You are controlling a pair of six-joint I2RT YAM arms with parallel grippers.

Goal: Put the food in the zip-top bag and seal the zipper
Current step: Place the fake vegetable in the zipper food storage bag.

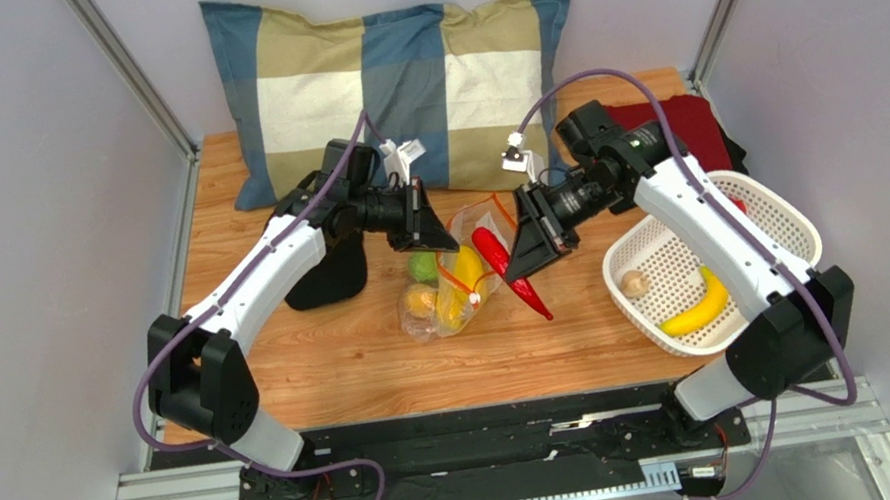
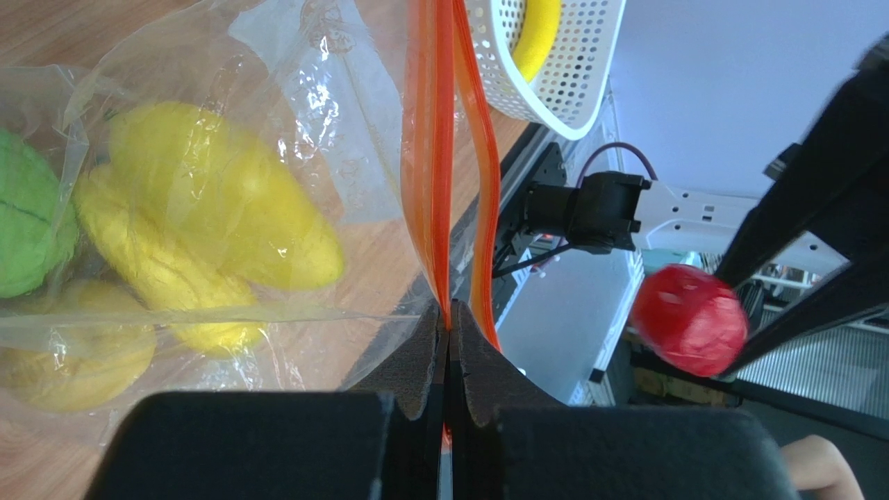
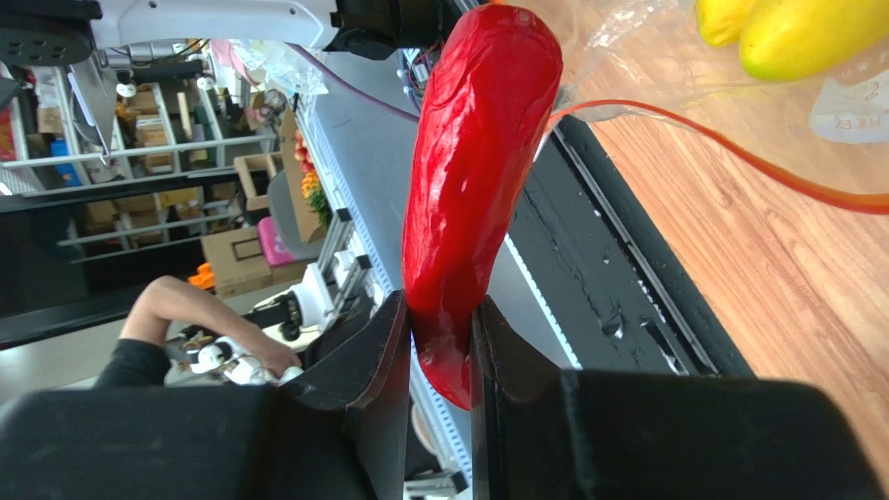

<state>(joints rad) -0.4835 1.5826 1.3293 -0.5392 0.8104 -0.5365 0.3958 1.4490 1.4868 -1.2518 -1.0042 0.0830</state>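
The zip-top bag (image 1: 449, 286) lies mid-table, clear and crinkly, with yellow lemon-like pieces (image 2: 209, 214) and a green piece (image 2: 29, 229) inside. My left gripper (image 2: 449, 325) is shut on the orange-red zipper (image 2: 443, 156) and holds the bag's mouth up; from above, this left gripper (image 1: 441, 237) sits at the bag's far edge. My right gripper (image 3: 438, 349) is shut on a long red piece (image 3: 480, 177), hanging just right of the bag's mouth (image 1: 506, 265). The zipper (image 3: 730, 156) curves past it. A banana (image 1: 698, 308) and a beige round piece (image 1: 636, 282) lie in the basket.
The white perforated basket (image 1: 792, 227) stands at the right, under my right arm. A checked pillow (image 1: 398, 78) leans at the back. A dark red cloth (image 1: 691, 127) lies behind the basket. A black object (image 1: 329, 281) rests left of the bag.
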